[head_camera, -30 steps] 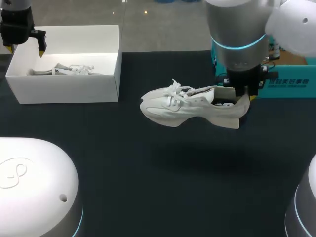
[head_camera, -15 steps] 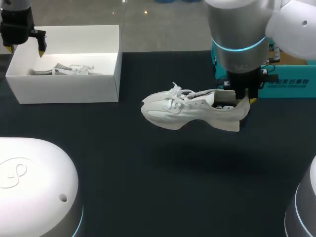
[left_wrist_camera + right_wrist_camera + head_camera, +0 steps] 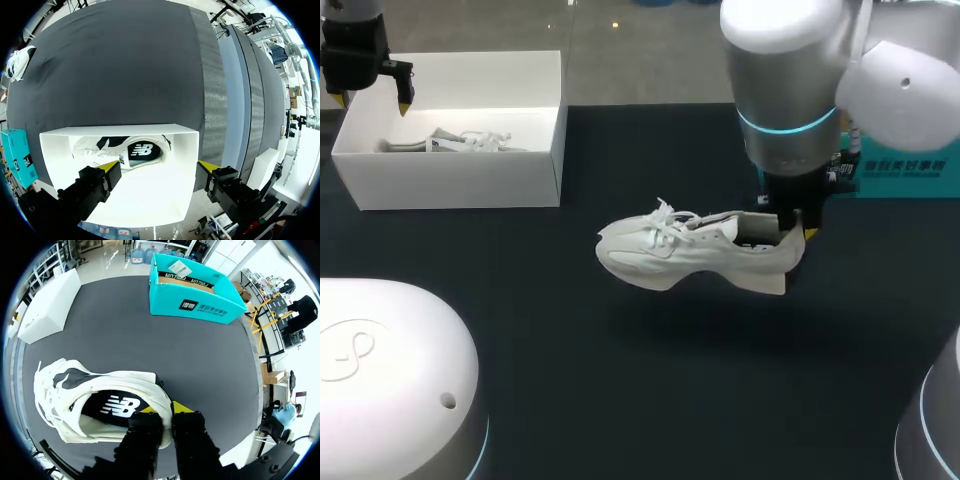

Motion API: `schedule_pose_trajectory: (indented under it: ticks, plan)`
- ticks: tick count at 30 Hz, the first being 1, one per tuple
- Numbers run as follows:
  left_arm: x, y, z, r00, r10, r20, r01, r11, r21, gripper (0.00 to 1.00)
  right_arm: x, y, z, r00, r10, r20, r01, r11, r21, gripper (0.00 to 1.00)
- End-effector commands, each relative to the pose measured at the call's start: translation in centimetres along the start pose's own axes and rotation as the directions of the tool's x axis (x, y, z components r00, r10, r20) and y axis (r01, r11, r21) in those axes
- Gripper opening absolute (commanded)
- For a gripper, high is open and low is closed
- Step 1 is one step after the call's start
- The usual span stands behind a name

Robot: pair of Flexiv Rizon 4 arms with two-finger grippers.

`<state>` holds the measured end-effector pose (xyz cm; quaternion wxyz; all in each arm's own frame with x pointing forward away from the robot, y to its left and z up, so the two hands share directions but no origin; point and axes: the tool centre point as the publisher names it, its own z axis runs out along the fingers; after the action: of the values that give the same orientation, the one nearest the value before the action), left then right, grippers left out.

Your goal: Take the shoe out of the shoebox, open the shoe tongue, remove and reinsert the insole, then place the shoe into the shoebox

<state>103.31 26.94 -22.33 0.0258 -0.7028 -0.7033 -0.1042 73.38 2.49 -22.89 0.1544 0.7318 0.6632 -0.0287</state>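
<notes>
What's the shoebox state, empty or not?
Not empty. A shoe lies inside the shoebox; the right gripper holds the other shoe by its heel, outside it.

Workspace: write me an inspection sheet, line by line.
Surface: dark table, bare in front.
Job's things: white shoe gripped at the heel, toe toward the robot's left; open white shoebox at rear left, a second shoe lying inside.
Clutter: teal box at rear right.
Hands: left hand open, over the shoebox; right hand shut on the shoe's heel.
Cables: nothing seen.
Surroundings: nothing seen over the table.
</notes>
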Motion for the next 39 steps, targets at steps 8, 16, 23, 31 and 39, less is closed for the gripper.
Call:
schedule_pose_trajectory:
  ticks: [8,16,23,31,39]
  plan:
    - [0.1,0.0,0.0,1.000,0.001,0.000,-0.001,1.000,0.001,1.00,3.9,-1.4,6.1,0.999,-0.024,-0.026,0.025,0.997,0.068,0.00]
    - [0.1,0.0,0.0,1.000,0.001,0.000,-0.001,1.000,0.001,1.00,5.4,-2.9,9.1,0.999,-0.033,-0.035,0.037,0.992,0.119,0.00]
    - [0.1,0.0,0.0,1.000,0.001,0.000,-0.001,1.000,0.001,1.00,6.5,-3.9,11.4,0.998,-0.036,-0.049,0.043,0.989,0.143,0.00]
    - [0.1,0.0,0.0,1.000,0.001,0.000,-0.001,1.000,0.001,1.00,6.9,-4.7,12.5,0.999,-0.029,-0.042,0.037,0.982,0.187,0.00]
    - [0.1,0.0,0.0,1.000,0.001,0.000,-0.001,1.000,0.001,1.00,5.9,-3.9,9.4,0.998,-0.024,-0.052,0.031,0.987,0.155,1.00]
